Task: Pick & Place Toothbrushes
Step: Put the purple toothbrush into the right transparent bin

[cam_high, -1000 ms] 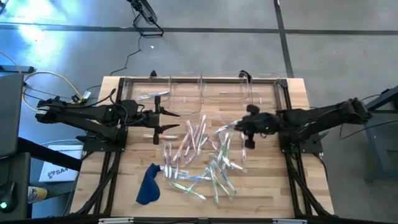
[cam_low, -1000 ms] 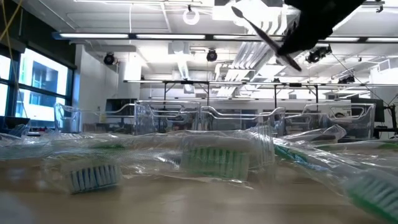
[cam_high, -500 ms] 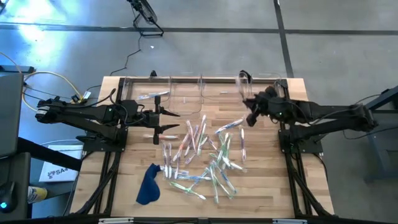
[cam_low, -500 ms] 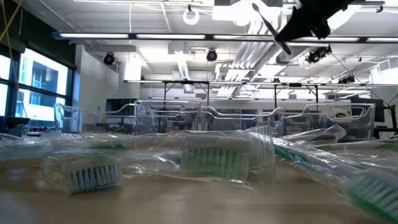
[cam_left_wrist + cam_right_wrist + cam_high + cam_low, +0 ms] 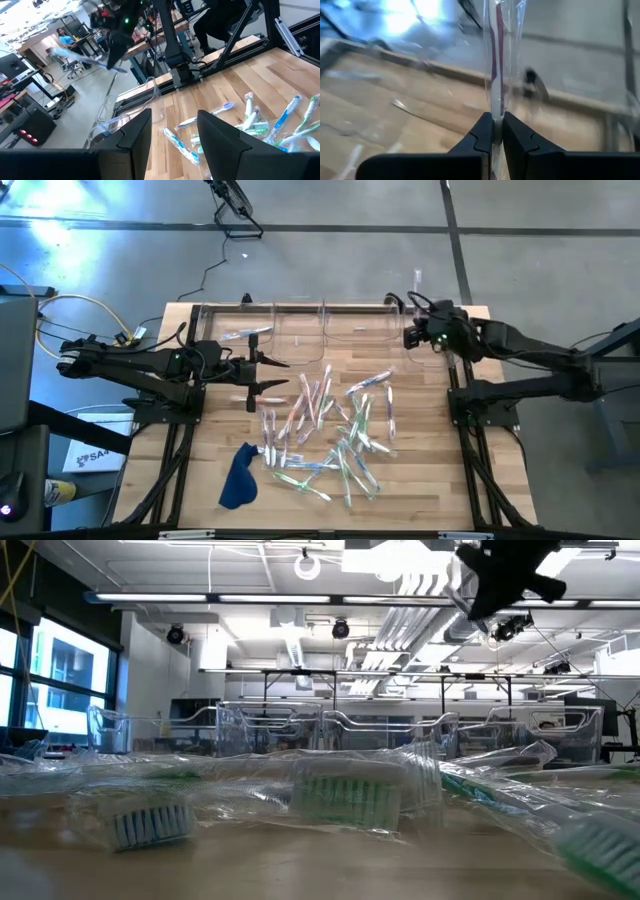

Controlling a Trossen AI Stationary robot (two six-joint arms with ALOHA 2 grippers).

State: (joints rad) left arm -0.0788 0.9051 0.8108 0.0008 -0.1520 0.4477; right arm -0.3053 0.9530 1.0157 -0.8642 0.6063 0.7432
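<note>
Toothbrush (image 5: 496, 65) stands lengthwise straight out of your right gripper (image 5: 495, 131), jaws pinching its end above the far-right bin (image 5: 425, 323). Your left gripper (image 5: 262, 373) waits, jaws spread.

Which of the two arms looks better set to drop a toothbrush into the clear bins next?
The right. Its gripper is shut on a wrapped toothbrush near the bins, while the left gripper hangs open and empty.

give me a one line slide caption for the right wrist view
Right gripper shut on a wrapped toothbrush, holding it at a slant above the wooden table.
</note>
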